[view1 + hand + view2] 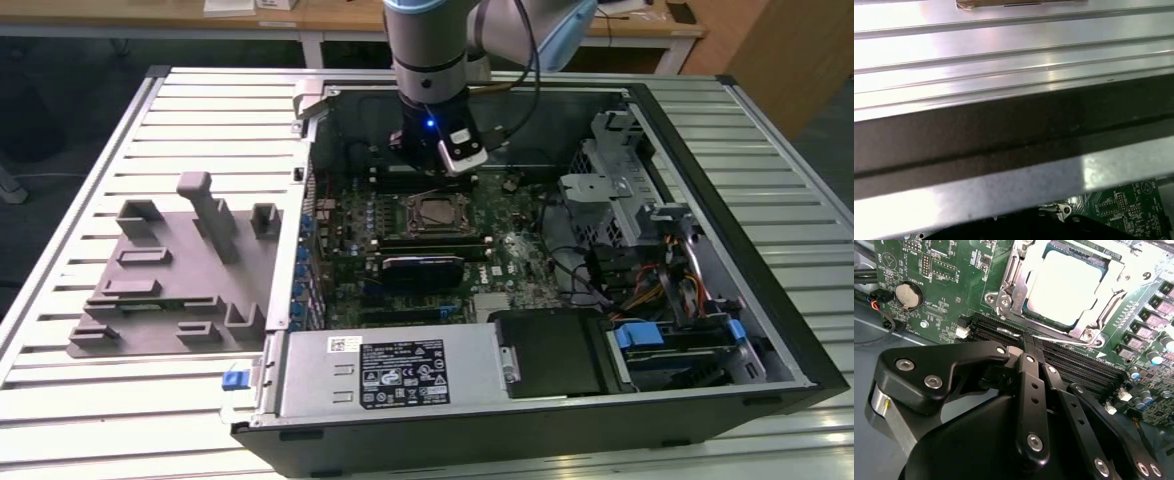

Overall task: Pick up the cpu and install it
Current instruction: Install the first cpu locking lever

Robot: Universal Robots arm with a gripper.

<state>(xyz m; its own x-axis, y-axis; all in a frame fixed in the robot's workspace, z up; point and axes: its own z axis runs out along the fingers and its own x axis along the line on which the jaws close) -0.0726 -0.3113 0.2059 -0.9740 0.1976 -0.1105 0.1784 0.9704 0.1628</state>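
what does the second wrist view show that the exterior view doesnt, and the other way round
The second wrist view alone shows the round silver coin battery on the green motherboard and the black linkage of the end effector up close.

The exterior view alone shows the grey plastic fixture tray on the slatted metal table, and the silver power supply box.

Both show the shiny silver square cpu lying in its metal socket frame.

An open computer case (747, 330) lies on a ribbed metal surface (120, 400), its green motherboard (521, 250) exposed. A grey plastic fixture tray (167, 275) sits beside the case, toward the exterior view's left. A round coin battery (907, 295) sits on the board.
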